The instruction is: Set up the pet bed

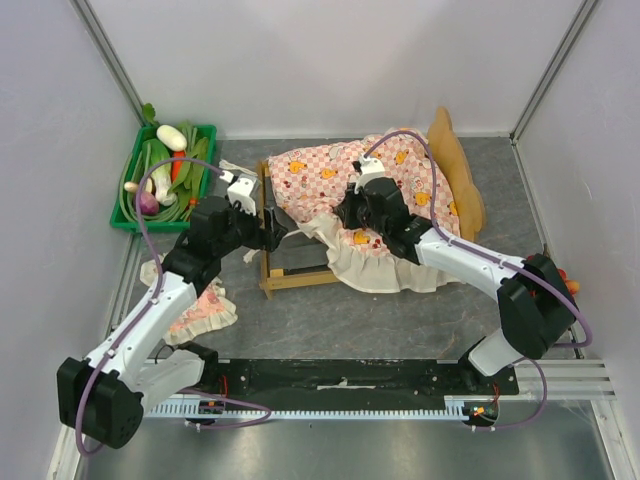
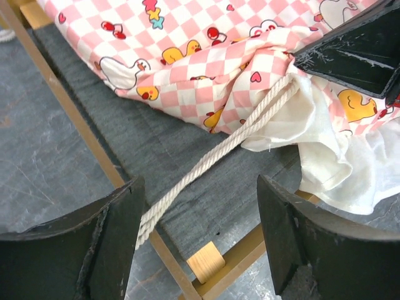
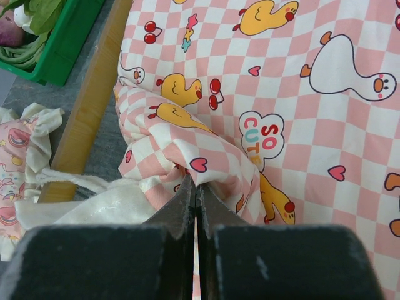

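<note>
The pet bed (image 1: 300, 280) lies in the middle, its curved headboard (image 1: 462, 170) to the right and its dark grey base (image 2: 187, 150) partly bare. The pink-checked mattress (image 1: 330, 170) lies rumpled across it, with its frill hanging over the near rail. My right gripper (image 3: 197, 182) is shut on a bunched fold of the mattress (image 3: 300, 112) near the foot end. My left gripper (image 2: 200, 234) hovers open over the bed's foot corner, holding nothing. A white rope (image 2: 219, 150) runs from the mattress past its left finger (image 2: 119, 237).
A green tray (image 1: 140, 226) of vegetables sits at the back left. A small pink frilled pillow (image 1: 205, 310) lies on the table under my left arm. White walls close in the left, back and right sides.
</note>
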